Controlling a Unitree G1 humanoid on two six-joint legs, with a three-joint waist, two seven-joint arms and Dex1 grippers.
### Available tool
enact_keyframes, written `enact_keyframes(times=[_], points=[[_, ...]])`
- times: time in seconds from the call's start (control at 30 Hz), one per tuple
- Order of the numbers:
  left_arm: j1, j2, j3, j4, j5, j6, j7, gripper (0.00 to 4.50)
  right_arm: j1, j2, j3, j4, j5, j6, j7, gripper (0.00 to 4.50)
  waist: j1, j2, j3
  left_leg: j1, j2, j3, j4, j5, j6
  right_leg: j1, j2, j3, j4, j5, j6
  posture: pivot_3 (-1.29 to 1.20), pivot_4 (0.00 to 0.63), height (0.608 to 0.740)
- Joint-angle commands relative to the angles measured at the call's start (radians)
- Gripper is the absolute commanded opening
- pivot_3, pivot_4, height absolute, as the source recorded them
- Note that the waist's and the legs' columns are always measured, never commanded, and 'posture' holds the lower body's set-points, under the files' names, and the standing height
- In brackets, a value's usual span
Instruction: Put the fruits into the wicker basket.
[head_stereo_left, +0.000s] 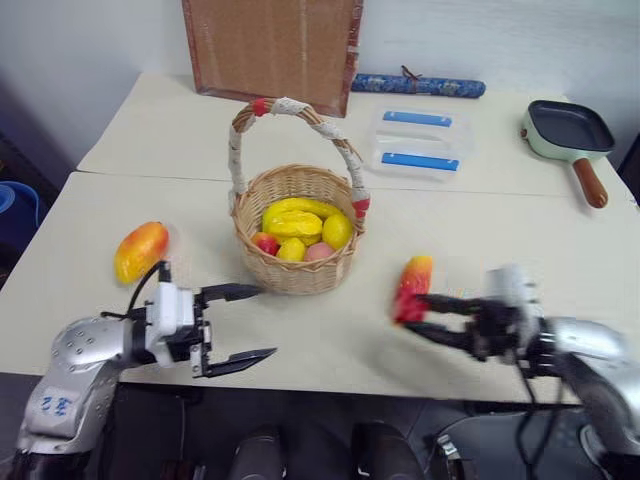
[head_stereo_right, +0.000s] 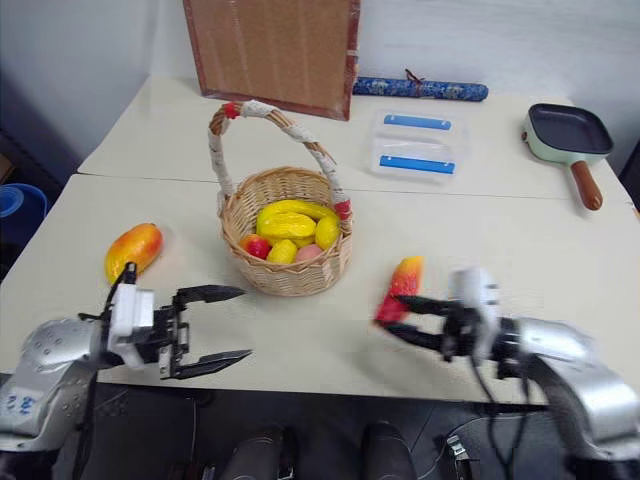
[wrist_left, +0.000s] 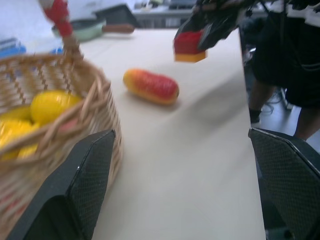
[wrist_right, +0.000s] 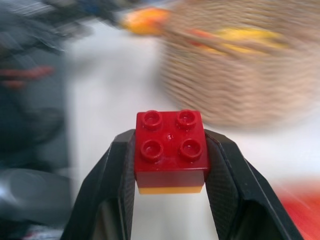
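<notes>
The wicker basket (head_stereo_left: 297, 262) stands mid-table, with several yellow and red toy fruits inside. The plump mango (head_stereo_left: 140, 250) lies on the table to its left. To the basket's right lies the slimmer red-to-orange fruit (wrist_left: 151, 86), partly behind my right gripper (head_stereo_left: 413, 315) in the head views. That gripper is shut on a small red toy brick (wrist_right: 170, 150), held above the table just in front of the fruit. My left gripper (head_stereo_left: 245, 325) is open and holds nothing. It points level toward the right, in front of the basket and to the right of the mango.
At the back stand a clear plastic box with blue clips (head_stereo_left: 418, 142), a green frying pan (head_stereo_left: 568, 130), a blue roll (head_stereo_left: 418, 86) and a brown board (head_stereo_left: 272, 50). A seam runs between the two tables behind the basket. The table's front edge lies just below both grippers.
</notes>
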Motion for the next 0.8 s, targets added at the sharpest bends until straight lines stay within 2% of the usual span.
enact_keyframes(times=[0.03, 0.2, 0.3, 0.4, 0.5, 0.6, 0.7, 0.8], points=[[-0.020, -0.016, -0.038, -0.046, -0.011, 0.003, 0.014, 4.50, -0.007, -0.031, -0.160, 0.334, -0.110, -0.213, -0.013, 1.48, -0.002, 0.000, 0.000, 0.000, -0.002, 0.000, 0.000, 0.000, 0.000, 0.000, 0.000, 0.000, -0.001, 0.000, 0.000, 0.00, 0.150, 0.740], [-0.029, -0.021, -0.038, -0.035, -0.012, -0.002, 0.024, 4.50, -0.111, -0.065, -0.128, 0.700, -0.228, -0.423, 0.017, 1.48, -0.016, 0.002, 0.001, 0.003, 0.001, 0.004, 0.000, 0.001, -0.002, 0.000, 0.004, 0.003, 0.000, 0.000, 0.000, 0.00, 0.150, 0.740], [-0.048, -0.038, -0.011, -0.021, 0.013, -0.038, 0.067, 4.50, -0.253, -0.074, -0.098, 0.976, -0.309, -0.538, -0.050, 1.48, -0.028, 0.003, 0.001, 0.004, 0.002, 0.004, 0.001, 0.002, -0.003, 0.000, 0.005, 0.004, 0.001, 0.000, 0.000, 0.00, 0.150, 0.740], [-0.049, -0.025, 0.010, -0.021, 0.003, -0.026, 0.080, 4.50, -0.309, -0.074, -0.086, 1.054, -0.308, -0.589, -0.006, 2.47, -0.029, 0.005, 0.001, 0.004, 0.003, 0.004, 0.001, 0.002, -0.003, 0.000, 0.005, 0.005, 0.002, 0.000, 0.000, 0.00, 0.150, 0.740], [-0.016, -0.003, 0.049, -0.008, -0.001, -0.015, 0.085, 4.50, -0.335, -0.079, -0.095, 1.020, -0.294, -0.650, 0.019, 3.45, -0.029, 0.006, 0.002, 0.004, 0.003, 0.004, 0.000, 0.002, -0.003, 0.000, 0.005, 0.005, 0.001, 0.000, 0.000, 0.00, 0.150, 0.740], [0.059, 0.004, 0.110, 0.017, 0.060, -0.065, 0.112, 4.50, -0.325, -0.089, -0.097, 0.922, -0.277, -0.653, 0.042, 4.47, -0.031, 0.007, 0.002, 0.004, 0.004, 0.004, 0.000, 0.002, -0.003, 0.000, 0.005, 0.005, 0.001, 0.000, 0.000, 0.00, 0.150, 0.740], [0.147, -0.035, 0.259, 0.062, 0.056, -0.088, 0.205, 4.50, -0.277, -0.048, -0.088, 0.673, -0.140, -0.620, 0.158, 4.47, -0.031, 0.008, 0.002, 0.004, 0.004, 0.004, 0.000, 0.002, -0.003, 0.000, 0.005, 0.005, 0.001, 0.000, 0.000, 0.00, 0.150, 0.740], [0.217, -0.071, 0.436, 0.140, 0.020, -0.092, 0.291, 4.50, -0.213, 0.002, -0.033, 0.407, -0.027, -0.520, 0.177, 4.47, -0.030, 0.008, 0.002, 0.004, 0.007, 0.003, -0.001, 0.002, -0.003, 0.000, 0.005, 0.004, 0.001, 0.000, 0.000, 0.00, 0.150, 0.740]])
